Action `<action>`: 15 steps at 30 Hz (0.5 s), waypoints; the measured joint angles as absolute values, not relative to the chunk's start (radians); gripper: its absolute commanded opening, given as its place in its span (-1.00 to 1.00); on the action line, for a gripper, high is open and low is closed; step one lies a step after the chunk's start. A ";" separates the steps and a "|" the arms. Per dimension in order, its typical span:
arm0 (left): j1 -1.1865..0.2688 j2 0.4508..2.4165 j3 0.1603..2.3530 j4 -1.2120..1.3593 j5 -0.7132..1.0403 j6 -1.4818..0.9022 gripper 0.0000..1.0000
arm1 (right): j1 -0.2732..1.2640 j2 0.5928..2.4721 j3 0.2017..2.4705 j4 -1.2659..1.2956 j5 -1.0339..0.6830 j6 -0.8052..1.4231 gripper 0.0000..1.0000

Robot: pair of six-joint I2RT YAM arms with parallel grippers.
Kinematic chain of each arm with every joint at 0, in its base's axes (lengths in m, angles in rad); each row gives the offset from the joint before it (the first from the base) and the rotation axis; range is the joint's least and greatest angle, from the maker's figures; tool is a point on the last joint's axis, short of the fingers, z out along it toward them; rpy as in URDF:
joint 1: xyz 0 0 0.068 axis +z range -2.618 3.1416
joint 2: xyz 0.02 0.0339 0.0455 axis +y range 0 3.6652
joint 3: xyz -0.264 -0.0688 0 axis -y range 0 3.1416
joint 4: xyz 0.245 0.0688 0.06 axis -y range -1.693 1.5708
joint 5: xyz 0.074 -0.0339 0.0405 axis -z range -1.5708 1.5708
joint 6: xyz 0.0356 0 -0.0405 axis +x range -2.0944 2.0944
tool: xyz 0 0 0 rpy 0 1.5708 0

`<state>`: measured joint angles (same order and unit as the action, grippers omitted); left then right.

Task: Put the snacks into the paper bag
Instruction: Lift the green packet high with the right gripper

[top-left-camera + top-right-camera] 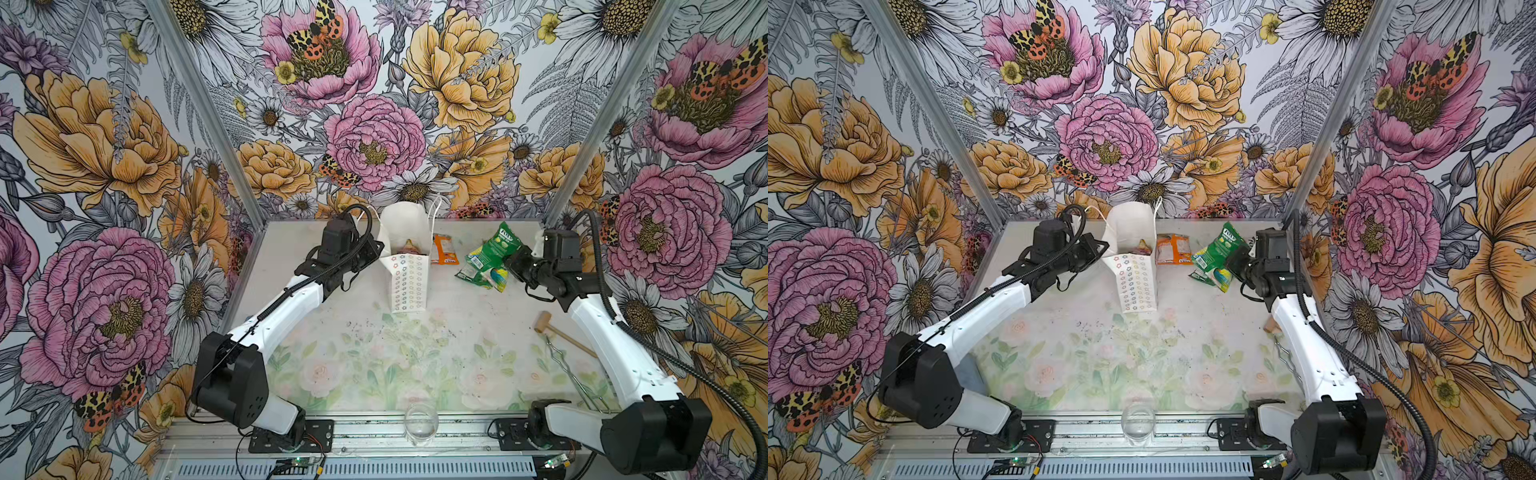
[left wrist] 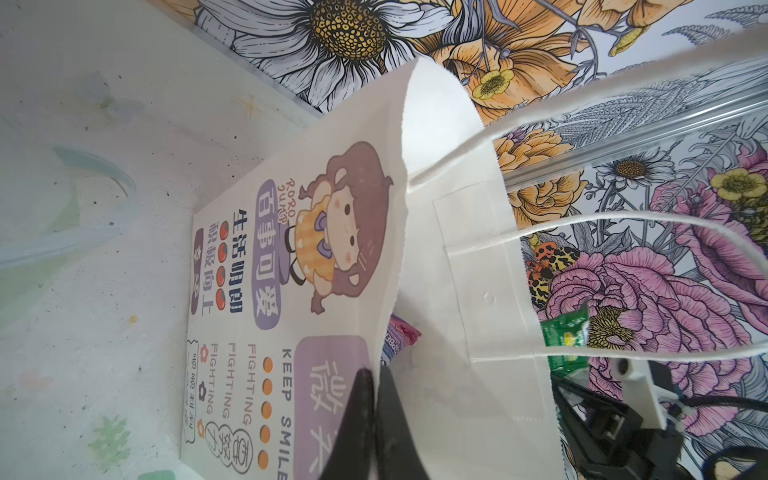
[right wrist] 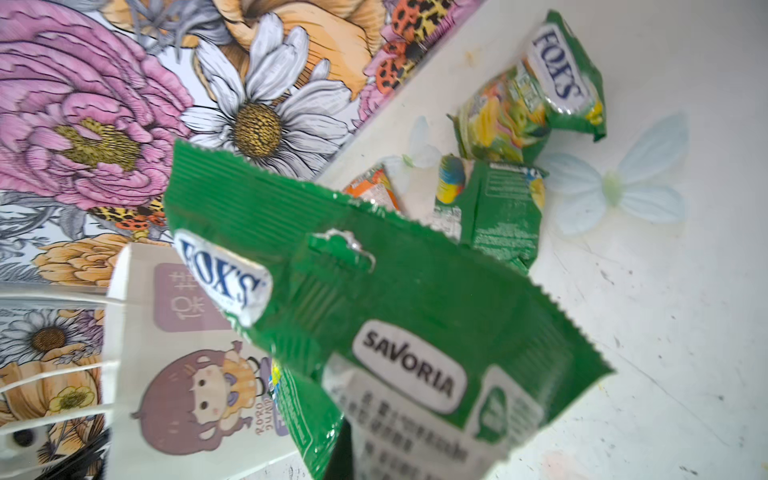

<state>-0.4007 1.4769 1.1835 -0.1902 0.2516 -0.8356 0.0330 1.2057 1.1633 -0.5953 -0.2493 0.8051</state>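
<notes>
Glass (image 1: 421,424) at the near edge, wooden mallet (image 1: 544,322) off to the right. Further back the paper bag (image 1: 409,286) stands upright, with the left gripper (image 2: 375,372) pinching its left rim. Over on the right, the right gripper (image 1: 510,261) is clamped on a green FOX'S packet (image 1: 496,245), and an orange packet (image 1: 445,249) lies just right of the bag.

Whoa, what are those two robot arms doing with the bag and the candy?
They are packing. The left pincer pinches the rim of the paper bag, which stands upright on the table. The right pincer is shut on a green packet, held up to the right of the bag, not over it yet. One packet already lies inside the bag. An orange packet and two more green packets wait on the table.
</notes>
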 measured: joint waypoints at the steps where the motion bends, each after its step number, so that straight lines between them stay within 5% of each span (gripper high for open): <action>1: -0.401 1.477 1.184 -0.190 0.252 -0.836 -0.89 | 0.033 1.204 1.192 -0.603 -0.250 0.796 -1.00; 15: -0.401 1.477 1.184 -0.190 0.252 -0.836 -0.93 | 0.043 1.253 1.628 -0.662 -0.268 0.711 -1.00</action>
